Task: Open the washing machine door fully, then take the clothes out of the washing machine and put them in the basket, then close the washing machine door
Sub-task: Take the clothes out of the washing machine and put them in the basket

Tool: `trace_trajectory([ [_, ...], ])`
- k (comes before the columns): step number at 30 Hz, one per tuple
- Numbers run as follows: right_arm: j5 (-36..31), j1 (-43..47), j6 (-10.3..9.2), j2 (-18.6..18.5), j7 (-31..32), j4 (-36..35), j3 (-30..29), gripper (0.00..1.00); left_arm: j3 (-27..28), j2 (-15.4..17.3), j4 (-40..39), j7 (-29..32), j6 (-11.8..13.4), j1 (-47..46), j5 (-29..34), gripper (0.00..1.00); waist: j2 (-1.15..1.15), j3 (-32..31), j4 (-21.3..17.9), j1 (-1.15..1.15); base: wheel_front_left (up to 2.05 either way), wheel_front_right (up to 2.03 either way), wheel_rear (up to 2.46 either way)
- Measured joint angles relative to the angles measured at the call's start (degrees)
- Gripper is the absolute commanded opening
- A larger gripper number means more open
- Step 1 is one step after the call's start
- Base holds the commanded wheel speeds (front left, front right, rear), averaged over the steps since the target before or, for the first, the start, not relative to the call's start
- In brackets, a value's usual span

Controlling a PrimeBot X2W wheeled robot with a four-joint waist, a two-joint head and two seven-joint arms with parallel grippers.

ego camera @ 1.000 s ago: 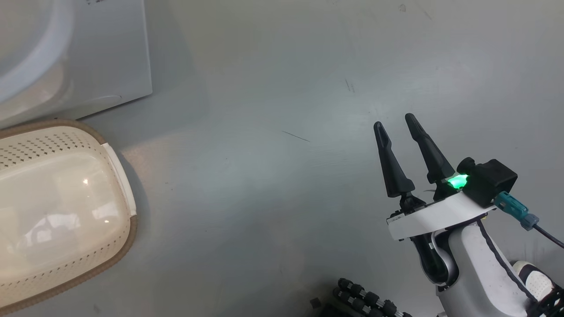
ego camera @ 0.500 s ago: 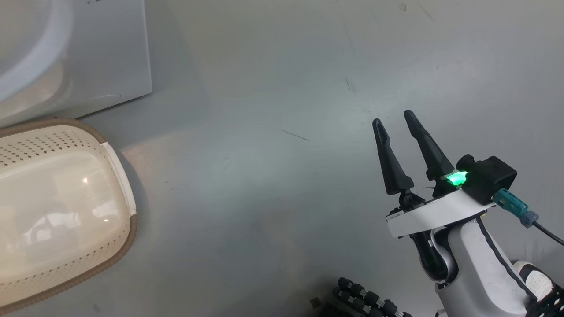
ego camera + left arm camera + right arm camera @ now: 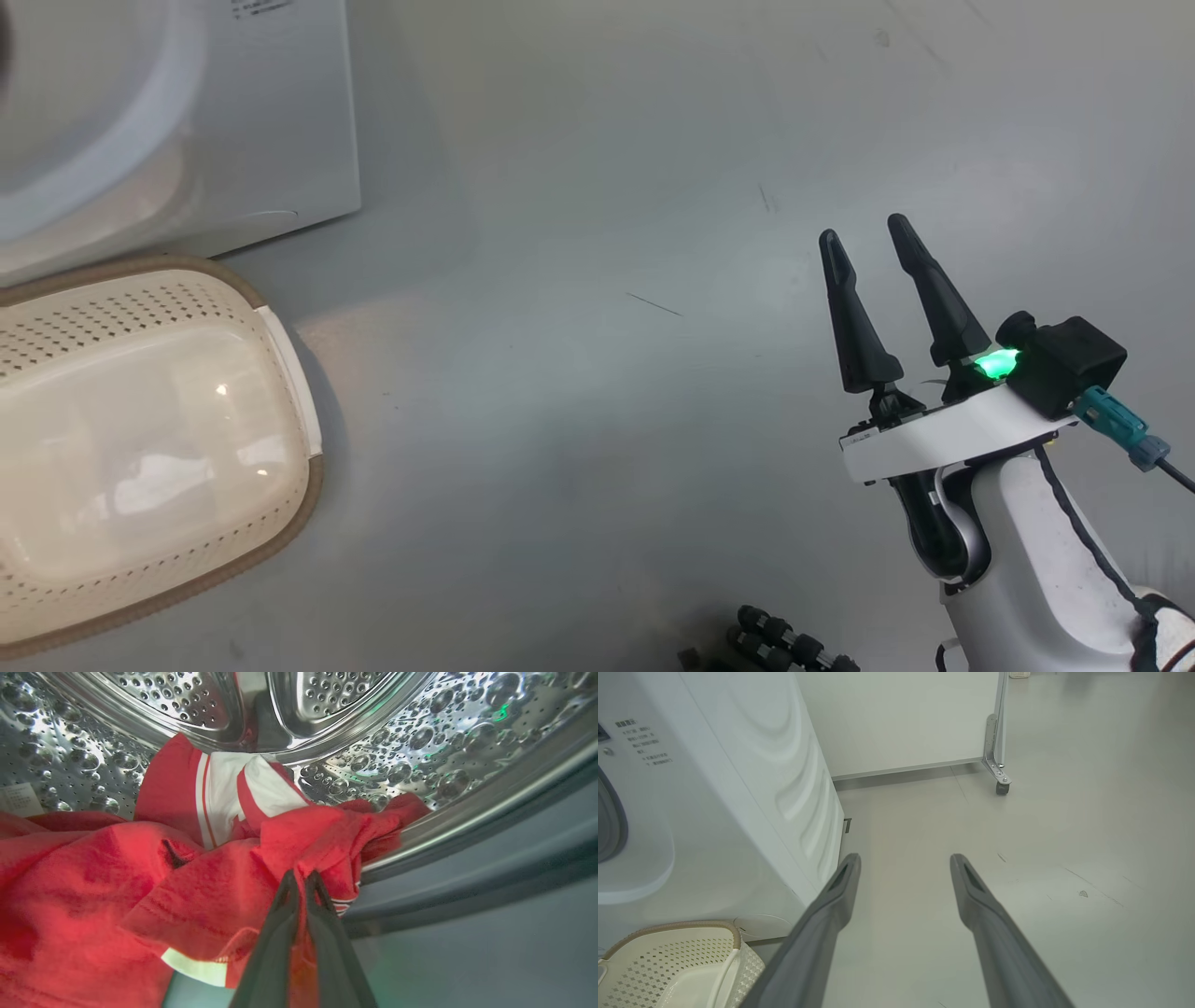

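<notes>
In the left wrist view my left gripper [image 3: 301, 877] is shut on a fold of the red clothes [image 3: 201, 891], which have white trim. They lie heaped at the mouth of the perforated steel drum [image 3: 420, 732] of the washing machine [image 3: 233, 121]. The cream basket [image 3: 308, 495] with its brown rim stands on the floor in front of the machine, with nothing in the part I see. My right gripper [image 3: 864, 231] hovers open over bare floor to the right, holding nothing. The washing machine door is out of view.
The right wrist view has the machine's white side [image 3: 784, 788] on the left, the basket [image 3: 691, 926] below it, and my open right gripper [image 3: 904, 858]. A white partition on a caster [image 3: 1001, 786] stands behind. Grey floor [image 3: 607, 420] spreads between basket and right arm.
The whole head picture has shifted a little to the right, so the camera moved. My right gripper stays open and has edged slightly up the view.
</notes>
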Motion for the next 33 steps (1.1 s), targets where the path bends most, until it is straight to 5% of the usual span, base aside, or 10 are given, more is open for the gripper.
trace_trajectory([
  [22,-1.7,2.0,0.00,-4.7,0.0,1.7,-1.3,1.00,-6.3,-10.8,0.6,-15.2,-5.4,11.0,-0.4,0.00,0.00,-9.5,10.9,-0.01,0.00,0.00,0.00],
  [33,-1.8,4.7,0.00,-4.9,0.0,2.6,-0.3,1.00,-9.0,-12.0,-1.5,-21.5,-6.3,19.2,0.9,0.00,0.00,-16.0,16.8,0.00,0.00,0.00,0.00],
])
